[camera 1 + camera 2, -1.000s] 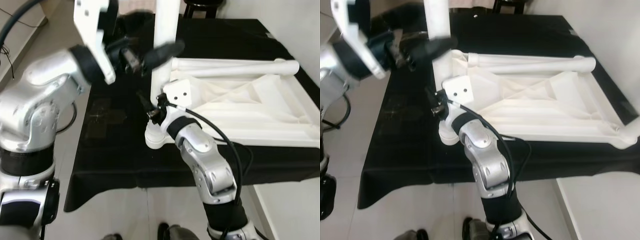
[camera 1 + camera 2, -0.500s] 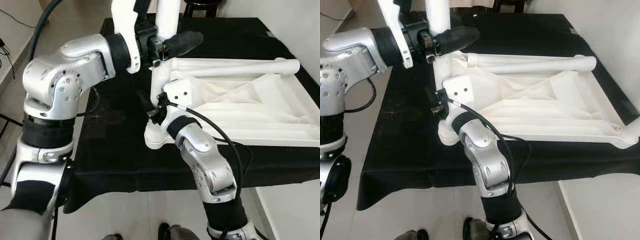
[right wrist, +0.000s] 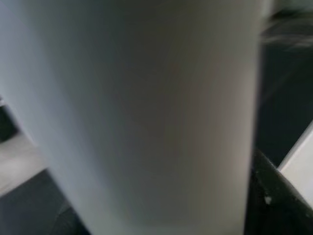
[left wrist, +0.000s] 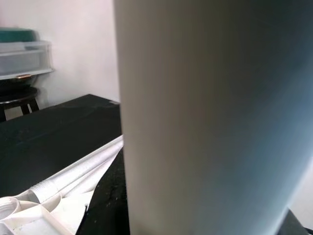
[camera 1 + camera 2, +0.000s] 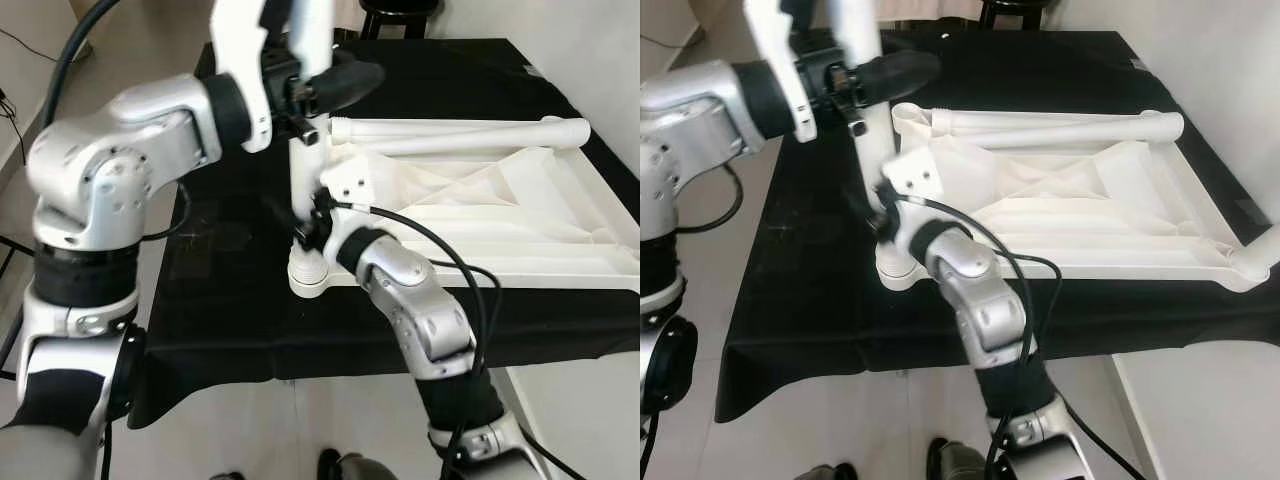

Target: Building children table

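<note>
Both grippers close on the same white leg (image 5: 303, 150) — the left gripper (image 5: 312, 92) clamped high on it, the right gripper (image 5: 306, 222) clamped low, just above the socket (image 5: 307, 275).

Left eye view: the leg stands nearly upright in the near-left corner socket of the tabletop (image 5: 500, 220), which lies upside down on a black cloth (image 5: 220, 270). A second leg (image 5: 460, 130) lies flat along the tabletop's far edge. A dark stool (image 5: 400, 12) stands beyond the cloth.

Right eye view: same scene; the tabletop's near-right corner (image 5: 1252, 262) rests on the cloth, short of the cloth's edge and the pale floor (image 5: 1200, 420).

Left wrist view: the leg, blurred and very close, rises past the camera; behind it the second leg lies on the cloth, with the stool and a clear bin (image 4: 24, 58) by the wall.

Right wrist view: the leg is a pale blur against dark cloth — one black fingertip (image 3: 271, 188) beside it.
</note>
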{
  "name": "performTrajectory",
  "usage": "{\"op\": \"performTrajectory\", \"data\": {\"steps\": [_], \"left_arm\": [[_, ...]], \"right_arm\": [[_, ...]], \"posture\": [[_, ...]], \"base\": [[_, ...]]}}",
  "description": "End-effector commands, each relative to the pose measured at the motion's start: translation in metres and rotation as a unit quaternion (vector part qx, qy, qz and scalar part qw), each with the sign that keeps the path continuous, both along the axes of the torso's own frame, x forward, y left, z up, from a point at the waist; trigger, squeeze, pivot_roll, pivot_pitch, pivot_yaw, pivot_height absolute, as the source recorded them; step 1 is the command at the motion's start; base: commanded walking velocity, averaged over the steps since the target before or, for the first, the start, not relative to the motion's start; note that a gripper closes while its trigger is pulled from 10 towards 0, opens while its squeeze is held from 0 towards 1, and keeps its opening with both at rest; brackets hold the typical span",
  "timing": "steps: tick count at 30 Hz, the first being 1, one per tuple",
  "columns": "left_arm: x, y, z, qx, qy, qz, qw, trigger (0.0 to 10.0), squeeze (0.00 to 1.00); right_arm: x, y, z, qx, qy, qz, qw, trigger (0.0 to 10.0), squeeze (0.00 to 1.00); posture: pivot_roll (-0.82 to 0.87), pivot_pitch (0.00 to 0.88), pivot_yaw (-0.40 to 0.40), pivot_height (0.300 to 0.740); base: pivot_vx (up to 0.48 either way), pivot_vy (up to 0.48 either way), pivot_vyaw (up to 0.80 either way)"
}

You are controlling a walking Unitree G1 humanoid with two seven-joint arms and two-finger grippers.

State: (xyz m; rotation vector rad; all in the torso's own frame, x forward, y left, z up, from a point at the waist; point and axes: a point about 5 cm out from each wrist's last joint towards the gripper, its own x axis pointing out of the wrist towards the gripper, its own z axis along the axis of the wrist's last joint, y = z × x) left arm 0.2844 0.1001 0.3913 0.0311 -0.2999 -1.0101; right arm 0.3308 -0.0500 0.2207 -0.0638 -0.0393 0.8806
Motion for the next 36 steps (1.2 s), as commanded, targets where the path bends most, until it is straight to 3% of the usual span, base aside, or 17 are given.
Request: {"op": "performTrajectory", "data": {"steps": [1, 4, 7, 8, 9, 10, 11, 14, 15, 17, 18, 23, 26, 31, 36], "left_arm": [[-0.011, -0.01, -0.008, 0.036, 0.019, -0.045, 0.998, 0.0, 0.0], [-0.034, 0.007, -0.001, 0.039, 0.005, -0.056, 0.998, 0.0, 0.0], [-0.047, 0.017, 0.002, 0.045, -0.003, -0.062, 0.997, 0.0, 0.0], [-0.05, 0.019, 0.002, 0.046, -0.004, -0.065, 0.997, 0.0, 0.0], [-0.05, 0.02, 0.003, 0.047, -0.004, -0.067, 0.997, 0.0, 0.0], [-0.05, 0.02, 0.003, 0.047, -0.004, -0.067, 0.997, 0.0, 0.0], [-0.048, 0.017, 0.003, 0.047, 0.001, -0.068, 0.997, 0.0, 0.0], [-0.044, 0.015, 0.003, 0.045, 0.006, -0.069, 0.997, 0.0, 0.0], [-0.04, 0.013, 0.001, 0.046, 0.011, -0.07, 0.996, 0.0, 0.0], [-0.04, 0.013, 0.001, 0.046, 0.011, -0.07, 0.996, 0.0, 0.0], [-0.034, 0.008, -0.001, 0.046, 0.017, -0.073, 0.996, 0.0, 0.0], [-0.031, -0.003, -0.006, 0.049, 0.025, -0.088, 0.995, 0.0, 0.0], [-0.038, -0.008, -0.008, 0.055, 0.017, -0.107, 0.993, 0.0, 0.0], [-0.04, -0.005, -0.007, 0.059, 0.009, -0.11, 0.992, 0.0, 0.0], [-0.026, 0.006, -0.003, 0.035, -0.008, -0.093, 0.995, 0.0, 0.0]], "right_arm": [[0.001, 0.006, 0.006, 0.005, -0.006, 0.035, 0.999, 10.0, 1.0], [0.011, -0.005, 0.024, -0.011, -0.032, 0.103, 0.994, 10.0, 1.0], [0.015, -0.009, 0.032, -0.027, -0.047, 0.15, 0.987, 10.0, 1.0], [0.015, -0.009, 0.034, -0.032, -0.047, 0.177, 0.983, 10.0, 0.61], [0.015, -0.009, 0.036, -0.036, -0.05, 0.206, 0.977, 10.0, 0.0], [0.015, -0.009, 0.036, -0.036, -0.05, 0.206, 0.977, 10.0, 0.0], [0.016, -0.008, 0.039, -0.042, -0.052, 0.246, 0.967, 10.0, 0.0], [0.016, -0.007, 0.04, -0.045, -0.053, 0.259, 0.963, 10.0, 0.0], [0.016, -0.005, 0.041, -0.046, -0.051, 0.282, 0.957, 6.8, 0.0], [0.016, -0.005, 0.041, -0.046, -0.051, 0.282, 0.957, 6.8, 0.0], [0.015, -0.004, 0.042, -0.049, -0.049, 0.298, 0.952, 0.0, 0.0], [0.016, -0.003, 0.043, -0.056, -0.05, 0.327, 0.942, 0.0, 0.0], [0.014, -0.001, 0.045, -0.063, -0.051, 0.355, 0.931, 0.0, 0.0], [0.013, 0.0, 0.043, -0.073, -0.053, 0.367, 0.926, 0.0, 0.0], [0.014, 0.005, 0.042, -0.076, -0.063, 0.356, 0.929, 0.0, 0.0]], "posture": [[-0.19, 0.191, -0.072, 0.74], [-0.19, 0.198, -0.076, 0.74], [-0.18, 0.197, -0.072, 0.74], [-0.18, 0.197, -0.072, 0.74], [-0.18, 0.197, -0.07, 0.74], [-0.18, 0.197, -0.07, 0.74], [-0.18, 0.2, -0.069, 0.74], [-0.18, 0.199, -0.067, 0.74], [-0.18, 0.197, -0.063, 0.74], [-0.18, 0.197, -0.063, 0.74], [-0.18, 0.196, -0.062, 0.74], [-0.18, 0.195, -0.056, 0.74], [-0.18, 0.193, -0.052, 0.74], [-0.19, 0.191, -0.054, 0.74], [-0.19, 0.172, -0.055, 0.74]], "base": [[0.0, 0.0, 0.0], [0.0, 0.0, 0.0], [0.0, 0.0, 0.0], [0.0, 0.0, 0.0], [0.0, 0.0, 0.0], [0.0, 0.0, 0.0], [0.0, 0.0, 0.0], [0.0, 0.0, 0.0], [0.0, 0.0, 0.0], [0.0, 0.0, 0.0], [0.0, 0.0, 0.0], [0.0, 0.0, 0.0], [0.0, 0.0, 0.0], [0.0, 0.0, 0.0], [0.0, 0.0, 0.0]]}}
